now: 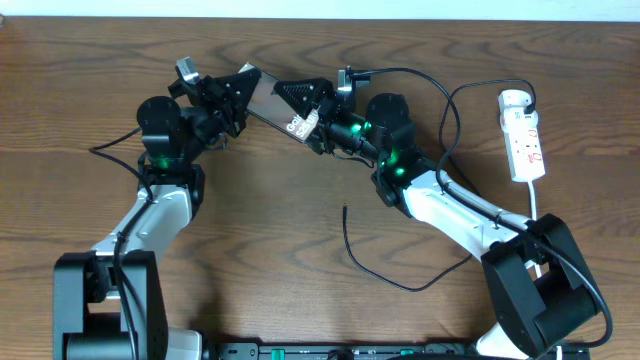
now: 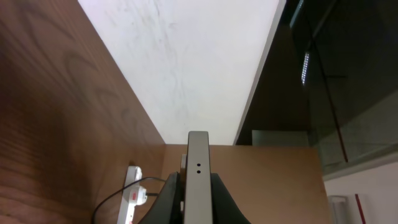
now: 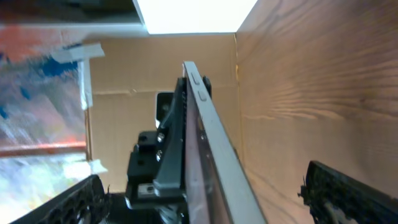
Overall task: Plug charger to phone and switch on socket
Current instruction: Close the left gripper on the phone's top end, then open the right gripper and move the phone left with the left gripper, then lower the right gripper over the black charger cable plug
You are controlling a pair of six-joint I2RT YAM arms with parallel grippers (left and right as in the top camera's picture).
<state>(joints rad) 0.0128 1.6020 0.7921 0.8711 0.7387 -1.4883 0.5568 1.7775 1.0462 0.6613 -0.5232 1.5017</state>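
With the phone (image 1: 266,100) held up flat between the arms, left jaws clamped on it and right jaws apart astride it, a careless handover could drop it, while the charger (image 1: 345,212) tip lies loose on the surface, well apart from the socket (image 1: 524,135).

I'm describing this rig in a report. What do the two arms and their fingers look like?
Both match: the left arm and right arm have white lower links, rounded black joints with glowing green lights, and blocky black bases. Thin black cables run along the white links. The fingers are black.
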